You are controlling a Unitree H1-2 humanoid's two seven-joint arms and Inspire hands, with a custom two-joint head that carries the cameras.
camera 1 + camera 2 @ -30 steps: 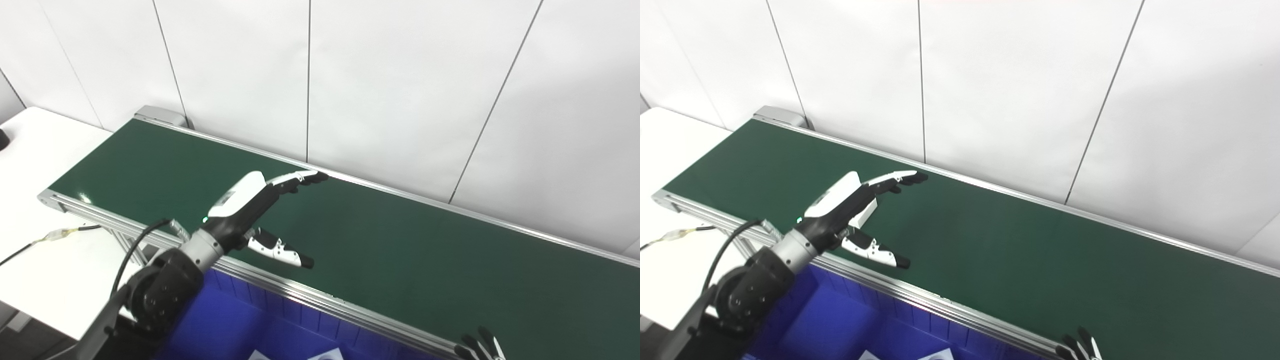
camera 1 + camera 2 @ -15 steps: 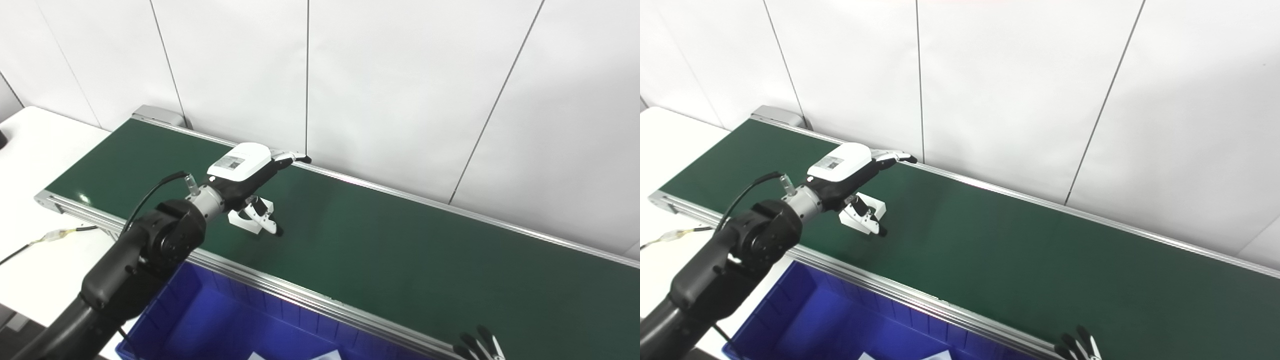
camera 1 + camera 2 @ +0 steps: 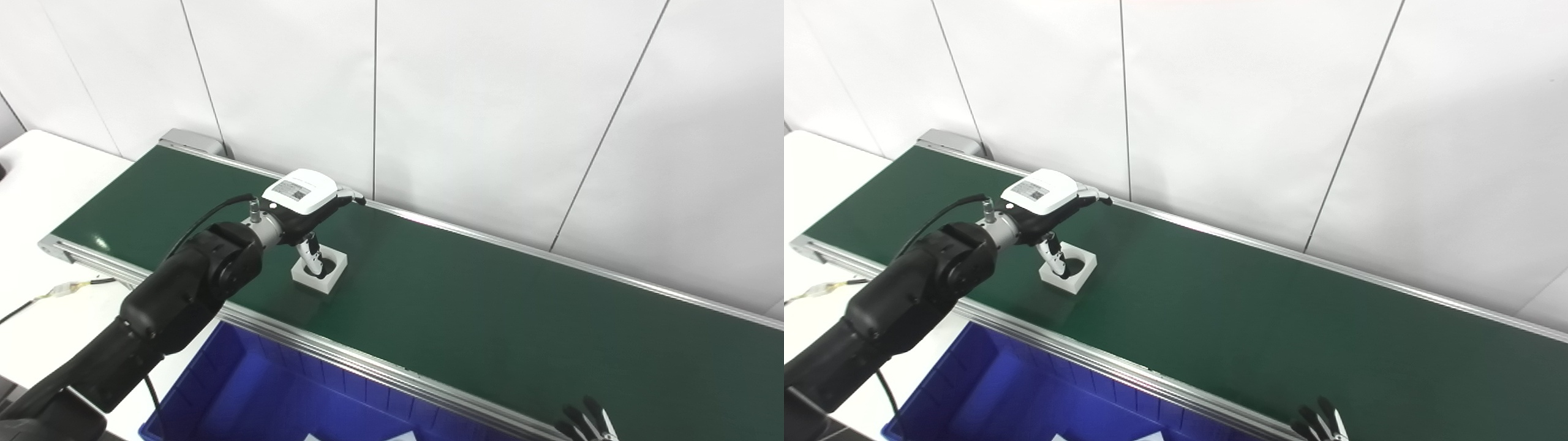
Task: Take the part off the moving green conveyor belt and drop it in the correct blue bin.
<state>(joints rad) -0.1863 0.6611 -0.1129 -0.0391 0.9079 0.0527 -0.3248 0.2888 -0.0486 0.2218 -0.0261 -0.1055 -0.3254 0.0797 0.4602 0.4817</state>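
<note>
A white square part (image 3: 331, 283) with a round hole lies flat on the green conveyor belt (image 3: 490, 306), toward its left end. My left hand (image 3: 303, 199) hovers palm down just above and behind it. Its fingers stretch toward the far rail and its thumb (image 3: 313, 258) points down into the part's hole. The hand is not closed around the part. Both also show in the right eye view: the part (image 3: 1077, 282) and the left hand (image 3: 1041, 193). Only the spread fingertips of my right hand (image 3: 585, 422) show at the bottom edge, near the belt's near rail.
A blue bin (image 3: 275, 398) sits below the belt's near rail, with white paper (image 3: 392, 436) at its bottom edge. A white table (image 3: 37, 177) with a cable (image 3: 67, 286) lies to the left. A white panelled wall runs right behind the far rail.
My left hand swung from the belt's near side to farther over the belt and turned palm down. The white part came into view under it, and the thumb now dips into its hole.
</note>
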